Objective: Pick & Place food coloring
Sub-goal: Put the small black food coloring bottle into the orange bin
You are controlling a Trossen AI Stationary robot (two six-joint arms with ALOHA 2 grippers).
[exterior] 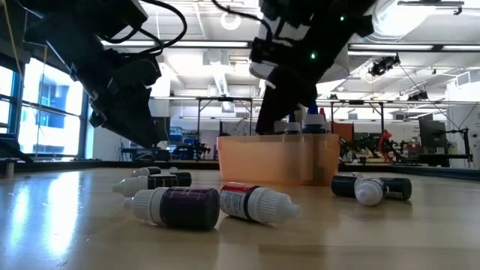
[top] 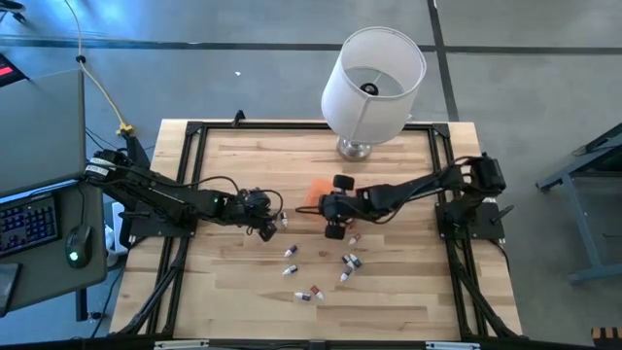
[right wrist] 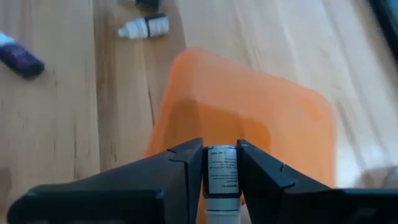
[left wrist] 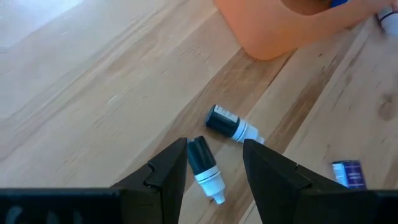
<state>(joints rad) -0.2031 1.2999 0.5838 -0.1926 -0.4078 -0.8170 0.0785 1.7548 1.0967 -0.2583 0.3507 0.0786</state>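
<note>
Orange box (top: 313, 193): one. Lamp with white shade (top: 372, 83): one. Robot arms: two. Food coloring bottles lying loose on the wooden table (top: 224, 292): about nine in the high view, the nearest at the front (top: 309, 293); exact count uncertain. One more bottle (right wrist: 221, 177) sits between gripper fingers.

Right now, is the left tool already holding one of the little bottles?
No, the left tool hangs open above a white-capped bottle that lies flat on the table, its fingers clear of it.

A light wooden slatted table (top: 233, 292) carries a small translucent orange plastic box (top: 312, 193); tiny whitish food coloring bottles (top: 309, 293) lie scattered near the box, and a white-shaded lamp (top: 372, 86) stands behind it.
</note>
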